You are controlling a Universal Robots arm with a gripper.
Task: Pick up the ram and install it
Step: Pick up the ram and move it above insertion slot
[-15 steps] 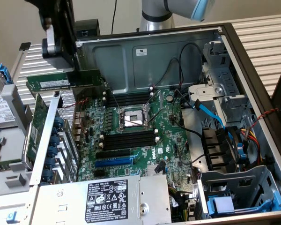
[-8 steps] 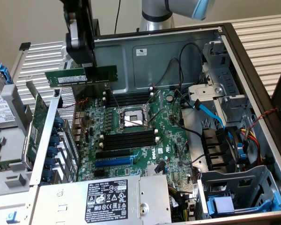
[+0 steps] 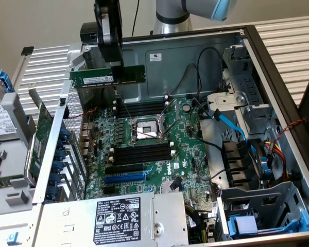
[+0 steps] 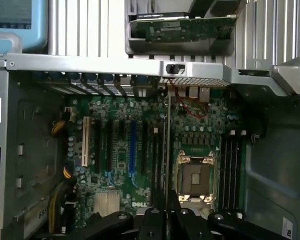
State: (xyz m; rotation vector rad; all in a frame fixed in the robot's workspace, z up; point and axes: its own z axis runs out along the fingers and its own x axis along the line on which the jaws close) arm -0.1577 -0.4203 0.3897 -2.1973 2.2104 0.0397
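The ram is a long green stick with a white label, hanging level above the open computer case, over the far end of the motherboard. My gripper is shut on it from above, near the stick's middle. In the wrist view the ram appears edge-on as a thin line running out from between my black fingers, over the board beside the CPU socket. Black memory slots lie on the far side of the socket, and more slots lie on its near side.
A larger green expansion card leans outside the case at the exterior view's left. The power supply sits at the front, and drive cages with blue and black cables sit at the right. The case wall rises behind the gripper.
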